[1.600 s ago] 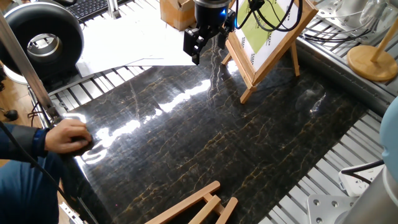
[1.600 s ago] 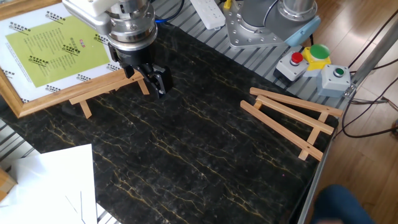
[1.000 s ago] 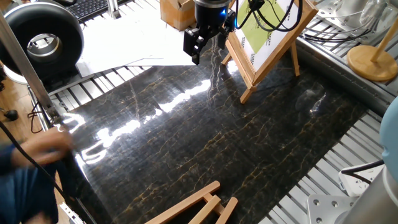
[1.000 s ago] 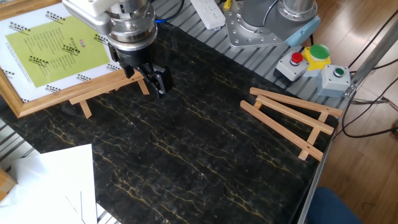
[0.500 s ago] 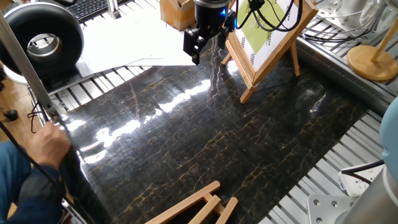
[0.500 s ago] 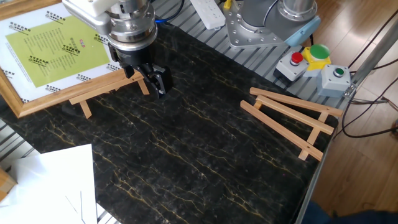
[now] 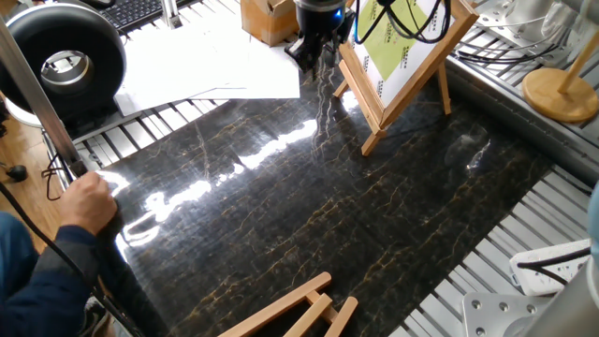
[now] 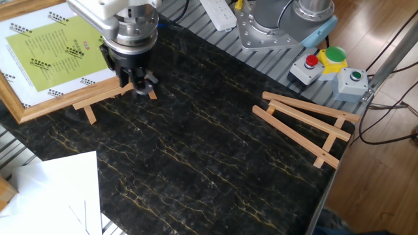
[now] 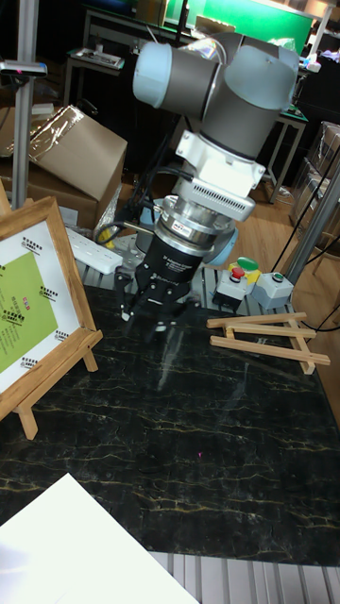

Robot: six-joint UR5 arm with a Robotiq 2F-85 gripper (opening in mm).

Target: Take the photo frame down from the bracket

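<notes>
Since the earlier frames the tool [image 8: 135,83] has swung in toward the photo frame [image 8: 52,52], its fingers spread open and holding nothing. On the black marble tabletop [image 8: 215,163], the photo frame leans on the bracket [image 9: 59,363]. A folded wooden easel [image 8: 307,127] lies well apart.

The arm reaches steeply down, its gripper [image 9: 151,319] pointing downward above the table, fingers apart, holding nothing.
</notes>
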